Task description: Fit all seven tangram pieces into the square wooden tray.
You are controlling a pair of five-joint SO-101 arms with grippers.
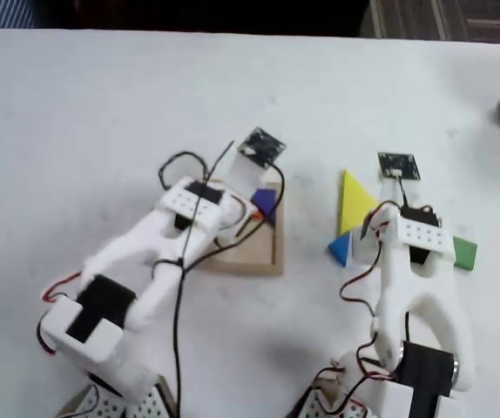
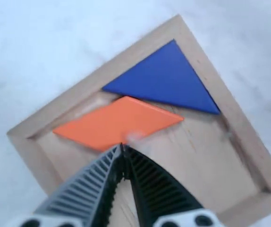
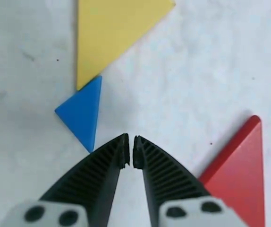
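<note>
Wooden tray [image 2: 93,73] is set on the white table [image 1: 102,104] and is partly filled with two pieces.
A dark blue triangle [image 2: 166,78] and an orange parallelogram [image 2: 116,123] are laid flat inside it, touching; the left gripper [image 2: 122,153] is seen closed on nothing, its tips at the parallelogram's edge. The right gripper [image 3: 130,153] is seen almost closed and empty above the table, between a small blue triangle [image 3: 83,113] and a red triangle [image 3: 237,175]. A yellow triangle [image 3: 112,33] is placed just beside the small blue one, and a green piece [image 1: 465,252] is seen near that arm.
</note>
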